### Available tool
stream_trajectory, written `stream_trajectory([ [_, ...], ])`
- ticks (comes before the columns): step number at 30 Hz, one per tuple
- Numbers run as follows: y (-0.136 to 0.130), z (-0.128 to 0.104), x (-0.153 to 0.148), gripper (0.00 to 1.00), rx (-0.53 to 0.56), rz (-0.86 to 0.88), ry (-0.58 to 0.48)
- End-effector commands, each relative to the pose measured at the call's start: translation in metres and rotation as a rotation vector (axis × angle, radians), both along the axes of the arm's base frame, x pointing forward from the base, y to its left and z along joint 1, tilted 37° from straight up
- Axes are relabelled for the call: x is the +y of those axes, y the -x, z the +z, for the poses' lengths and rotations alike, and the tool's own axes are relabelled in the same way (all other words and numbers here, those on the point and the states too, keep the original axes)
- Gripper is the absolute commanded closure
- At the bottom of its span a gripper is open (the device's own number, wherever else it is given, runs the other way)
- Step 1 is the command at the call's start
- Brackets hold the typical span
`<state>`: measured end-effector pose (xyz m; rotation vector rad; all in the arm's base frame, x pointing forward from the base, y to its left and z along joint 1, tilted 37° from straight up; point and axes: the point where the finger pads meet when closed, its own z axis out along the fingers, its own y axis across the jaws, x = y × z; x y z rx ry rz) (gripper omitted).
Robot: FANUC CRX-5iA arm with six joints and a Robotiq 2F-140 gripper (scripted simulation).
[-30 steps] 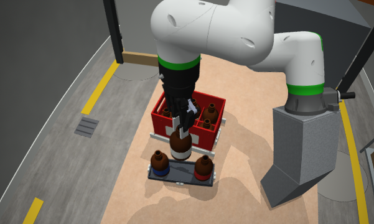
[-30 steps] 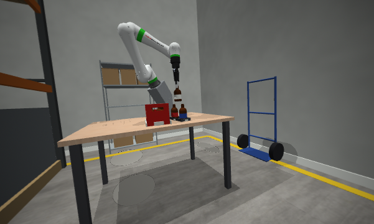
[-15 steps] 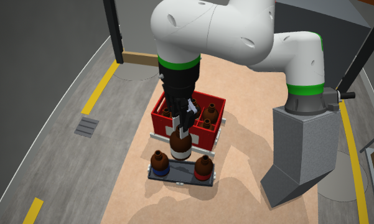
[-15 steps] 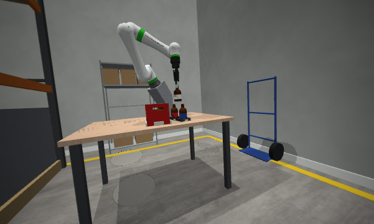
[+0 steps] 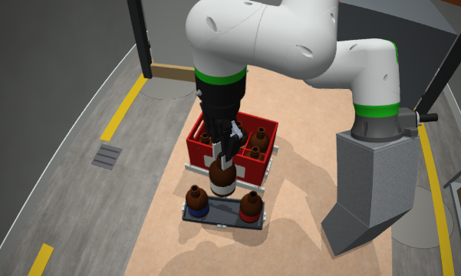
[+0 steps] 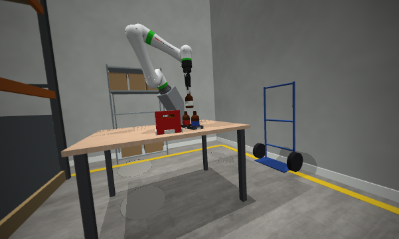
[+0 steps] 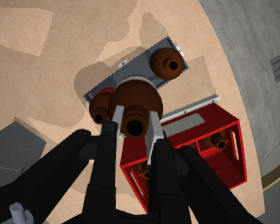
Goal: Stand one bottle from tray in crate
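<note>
Grey-walled workshop room here, with a light wooden desk (image 6: 126, 137) on dark legs in the middle. On it we've got a red plastic crate (image 5: 230, 162) with brown bottles standing in its cells, and just on its near side a dark flat tray (image 5: 222, 216). The tray carries a brown bottle with a blue band (image 5: 196, 200) on the left and a brown bottle with a red band (image 5: 251, 207) on the right. Our black gripper (image 5: 225, 159) is clamped on the neck of a brown bottle with a white band (image 5: 222, 178), hanging upright in the air over the middle of the tray.
</note>
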<state>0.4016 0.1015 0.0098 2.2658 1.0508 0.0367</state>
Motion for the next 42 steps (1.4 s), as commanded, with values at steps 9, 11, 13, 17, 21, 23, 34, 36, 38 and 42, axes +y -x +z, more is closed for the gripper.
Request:
stream_trajectory([
  [9, -0.001, 0.003, -0.004, 1.00, 0.000, 0.000, 0.000],
  [11, -0.002, 0.004, -0.005, 1.00, 0.000, 0.000, 0.000],
  [13, -0.002, 0.005, -0.006, 1.00, 0.000, 0.000, 0.000],
  [17, -0.003, 0.007, -0.009, 1.00, 0.000, 0.000, 0.000],
  [21, -0.004, 0.010, -0.013, 1.00, 0.000, 0.000, 0.000],
  [23, -0.004, 0.011, -0.014, 1.00, 0.000, 0.000, 0.000],
  [34, -0.007, 0.019, -0.024, 1.00, 0.000, 0.000, 0.000],
  [36, -0.008, 0.021, -0.027, 1.00, 0.000, 0.000, 0.000],
  [38, -0.009, 0.023, -0.030, 1.00, 0.000, 0.000, 0.000],
  [42, -0.010, 0.025, -0.032, 1.00, 0.000, 0.000, 0.000],
])
